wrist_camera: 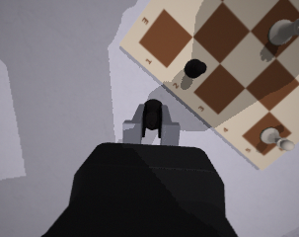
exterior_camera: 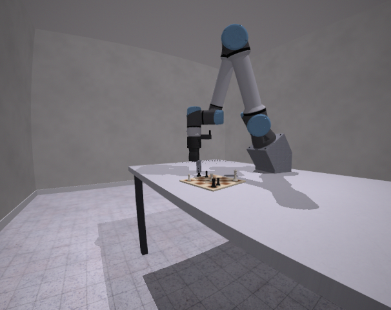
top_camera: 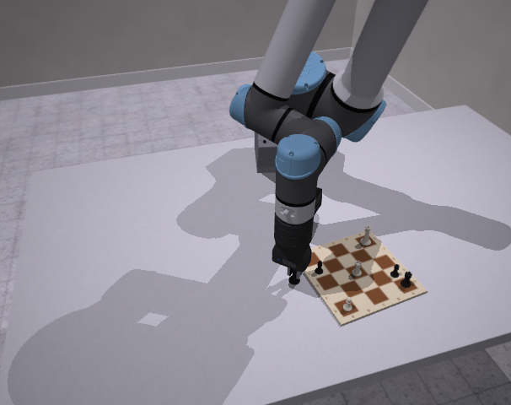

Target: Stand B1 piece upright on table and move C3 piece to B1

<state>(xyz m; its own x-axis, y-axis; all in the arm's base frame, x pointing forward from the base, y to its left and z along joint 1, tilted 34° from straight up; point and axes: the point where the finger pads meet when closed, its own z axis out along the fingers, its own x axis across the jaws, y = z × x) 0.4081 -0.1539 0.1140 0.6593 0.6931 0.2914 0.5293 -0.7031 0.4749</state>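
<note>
Gripper (wrist_camera: 152, 129) pinching black piece (wrist_camera: 152, 113) over table (top_camera: 116, 226) beside board (wrist_camera: 139, 46); edge digits 1–5 readable.

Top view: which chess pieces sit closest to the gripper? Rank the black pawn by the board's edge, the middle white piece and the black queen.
1. Black pawn, on the board's near edge beside the gripper.
2. Middle white piece, board centre.
3. Black queen, far side.
</note>
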